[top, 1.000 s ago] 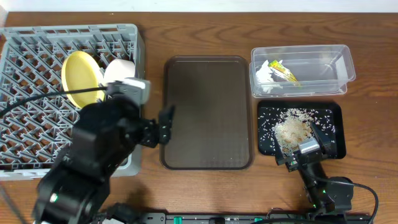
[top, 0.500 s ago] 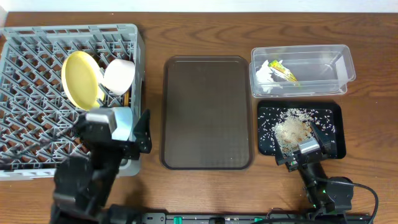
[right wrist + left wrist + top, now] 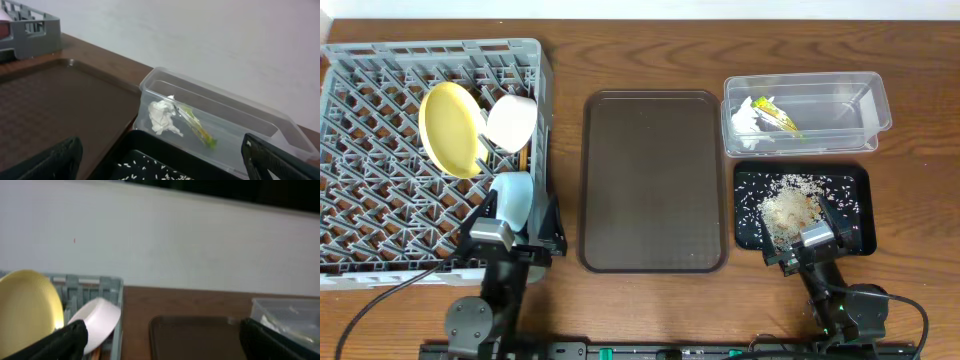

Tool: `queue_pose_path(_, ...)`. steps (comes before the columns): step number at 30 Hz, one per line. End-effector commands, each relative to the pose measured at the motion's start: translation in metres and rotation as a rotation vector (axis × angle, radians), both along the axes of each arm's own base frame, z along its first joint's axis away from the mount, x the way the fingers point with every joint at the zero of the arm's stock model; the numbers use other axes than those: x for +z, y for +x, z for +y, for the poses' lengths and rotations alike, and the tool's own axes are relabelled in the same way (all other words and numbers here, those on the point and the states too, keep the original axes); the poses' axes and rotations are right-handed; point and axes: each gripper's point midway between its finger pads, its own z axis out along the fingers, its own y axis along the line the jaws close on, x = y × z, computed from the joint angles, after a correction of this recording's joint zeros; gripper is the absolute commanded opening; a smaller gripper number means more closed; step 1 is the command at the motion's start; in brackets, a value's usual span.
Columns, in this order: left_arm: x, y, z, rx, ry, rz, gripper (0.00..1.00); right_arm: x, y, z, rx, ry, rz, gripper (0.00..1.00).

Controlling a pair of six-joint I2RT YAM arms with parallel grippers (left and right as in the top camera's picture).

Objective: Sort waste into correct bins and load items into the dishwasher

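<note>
The grey dish rack (image 3: 380,150) at the left holds the yellow plate (image 3: 450,128) on edge, the white bowl (image 3: 512,122) and the light-blue bowl (image 3: 512,195) at its right side. A brown stick-like piece (image 3: 524,158), perhaps the chopsticks, shows between the bowls. My left gripper (image 3: 520,218) is open and empty at the rack's front right corner. The clear tub (image 3: 860,100) holds the tissue (image 3: 748,120) and wrapper (image 3: 775,113). The black tray (image 3: 855,180) holds rice scraps (image 3: 788,208). My right gripper (image 3: 802,235) is open and empty over that tray's front edge.
The dark brown serving tray (image 3: 653,180) lies between the rack and the bins, with nothing on it. The left wrist view shows the plate (image 3: 27,305), white bowl (image 3: 97,320) and brown tray (image 3: 200,335). The right wrist view shows the tub (image 3: 250,125), tissue (image 3: 162,117) and wrapper (image 3: 195,125).
My left arm has moved to the rack's front right corner. The light-blue bowl now shows in the rack. The right arm has not moved.
</note>
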Motion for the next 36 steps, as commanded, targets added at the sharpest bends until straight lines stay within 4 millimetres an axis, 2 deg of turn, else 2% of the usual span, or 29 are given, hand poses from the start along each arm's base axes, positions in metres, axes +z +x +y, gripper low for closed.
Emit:
queue_pose_path(1,-0.018,0.005,0.000,0.003,0.007,-0.014,0.97,-0.001,0.000,-0.002,-0.010,0.013,0.002,0.99)
queue_pose_path(9,-0.073,0.015,-0.001,0.003,0.000,0.066,0.97,-0.001,0.000,-0.002,-0.010,0.013,0.002,0.99)
queue_pose_path(18,-0.087,0.015,0.000,0.009,0.008,0.123,0.97,-0.001,0.000,-0.002,-0.010,0.013,0.002,0.99)
queue_pose_path(23,-0.113,0.012,0.000,0.011,0.023,0.228,0.97,-0.001,0.000,-0.002,-0.010,0.013,0.002,0.99)
queue_pose_path(36,-0.114,0.013,0.000,0.010,0.024,0.234,0.97,-0.001,0.000,-0.002,-0.010,0.013,0.002,0.99)
